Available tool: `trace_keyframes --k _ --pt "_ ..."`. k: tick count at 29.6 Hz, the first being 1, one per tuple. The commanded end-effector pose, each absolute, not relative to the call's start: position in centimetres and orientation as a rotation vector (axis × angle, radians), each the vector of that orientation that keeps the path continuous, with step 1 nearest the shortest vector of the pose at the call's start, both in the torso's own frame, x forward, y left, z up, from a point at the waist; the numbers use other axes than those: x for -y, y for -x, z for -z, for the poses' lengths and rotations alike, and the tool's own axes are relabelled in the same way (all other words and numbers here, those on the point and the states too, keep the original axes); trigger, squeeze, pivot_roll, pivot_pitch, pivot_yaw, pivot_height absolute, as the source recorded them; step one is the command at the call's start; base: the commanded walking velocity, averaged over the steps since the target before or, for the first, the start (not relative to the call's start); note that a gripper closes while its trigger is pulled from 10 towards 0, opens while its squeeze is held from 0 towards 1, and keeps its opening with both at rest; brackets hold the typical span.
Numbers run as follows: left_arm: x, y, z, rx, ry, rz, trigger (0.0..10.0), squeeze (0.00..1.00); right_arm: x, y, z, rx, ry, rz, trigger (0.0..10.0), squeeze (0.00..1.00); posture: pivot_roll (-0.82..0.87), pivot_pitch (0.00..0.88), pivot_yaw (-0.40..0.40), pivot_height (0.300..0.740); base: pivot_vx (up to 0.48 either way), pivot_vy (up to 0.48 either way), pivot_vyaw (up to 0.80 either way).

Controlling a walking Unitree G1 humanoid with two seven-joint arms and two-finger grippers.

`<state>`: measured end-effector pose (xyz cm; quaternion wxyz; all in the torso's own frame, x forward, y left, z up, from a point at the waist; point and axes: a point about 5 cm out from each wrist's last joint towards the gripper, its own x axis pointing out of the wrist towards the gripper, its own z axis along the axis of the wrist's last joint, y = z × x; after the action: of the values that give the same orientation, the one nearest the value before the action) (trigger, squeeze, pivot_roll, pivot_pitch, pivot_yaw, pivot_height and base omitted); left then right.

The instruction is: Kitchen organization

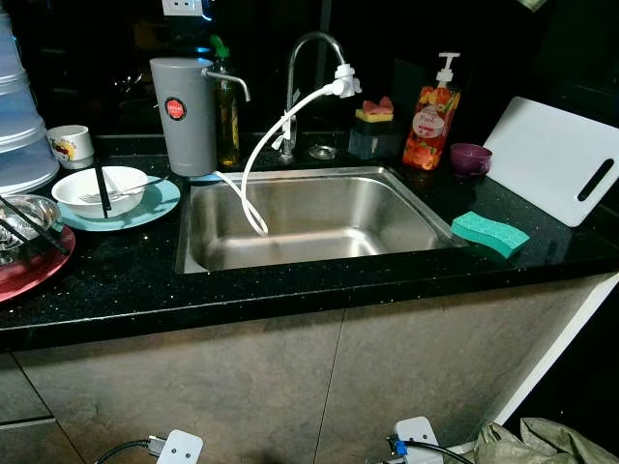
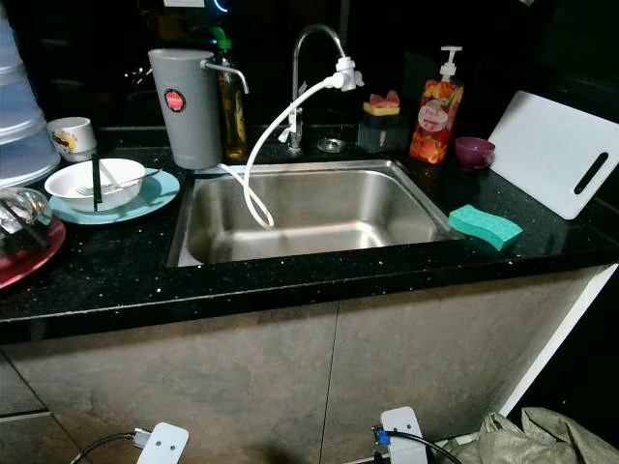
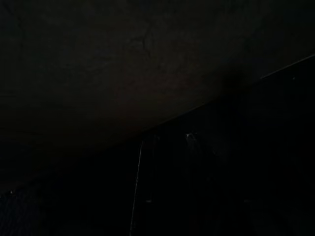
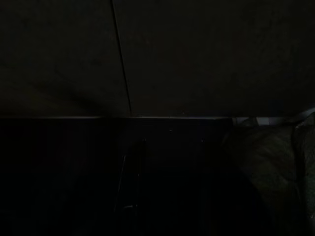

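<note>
Reading left to right from my remote station, with the steel sink (image 1: 309,217) as landmark. Far left of the sink: a stack of translucent containers (image 1: 19,116), and nearer the counter's front edge a red plate (image 1: 34,266) carrying a glass bowl (image 1: 24,217) with dark utensils. Just behind these, a small white mug (image 1: 70,145) with a printed picture I cannot read. Left of the sink and near its rim: a teal plate (image 1: 155,205) bearing a white bowl (image 1: 102,188) that holds a fork and a black stick-like utensil. At the sink's back left corner: a grey canister (image 1: 184,116) with a round red label, wording illegible, and beside it a bottle of amber liquid (image 1: 228,121) with a green cap. Behind the sink: a chrome tap (image 1: 309,68) whose white hose (image 1: 266,159) curves down into the basin. Back right of the sink: a dark holder with a yellow-and-red sponge (image 1: 374,111), a pump bottle (image 1: 431,121) with an orange fruit label, lettering too small to read, and a purple cup (image 1: 470,158). Right of the sink: a green sponge (image 1: 489,233) on the black counter (image 1: 126,280), and a white cutting board (image 1: 556,159) leaning at the far end. Below the sink, the wrists of the left arm (image 1: 179,447) and right arm (image 1: 416,440) hang low; both wrist views are nearly black, so I cannot tell how either gripper's fingers stand.
</note>
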<state>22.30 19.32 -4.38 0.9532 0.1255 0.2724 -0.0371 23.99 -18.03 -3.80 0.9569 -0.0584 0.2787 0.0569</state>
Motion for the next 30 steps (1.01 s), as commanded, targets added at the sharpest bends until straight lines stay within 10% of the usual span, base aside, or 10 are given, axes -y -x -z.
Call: trace_keyframes --k 1,30 --pt "-19.13 -22.0 4.67 -0.567 -0.251 0.079 10.0 0.0 18.47 -23.68 4.01 -0.584 0.123 -0.104 10.0 0.0 -0.01 0.125 -0.058 0.74 0.0 0.0 0.0" --pt "-19.29 -21.64 4.75 -0.567 -0.255 0.083 10.0 0.0 18.16 -23.7 4.0 -0.581 0.119 -0.111 10.0 0.0 0.04 0.134 -0.044 0.74 0.0 0.0 0.0"
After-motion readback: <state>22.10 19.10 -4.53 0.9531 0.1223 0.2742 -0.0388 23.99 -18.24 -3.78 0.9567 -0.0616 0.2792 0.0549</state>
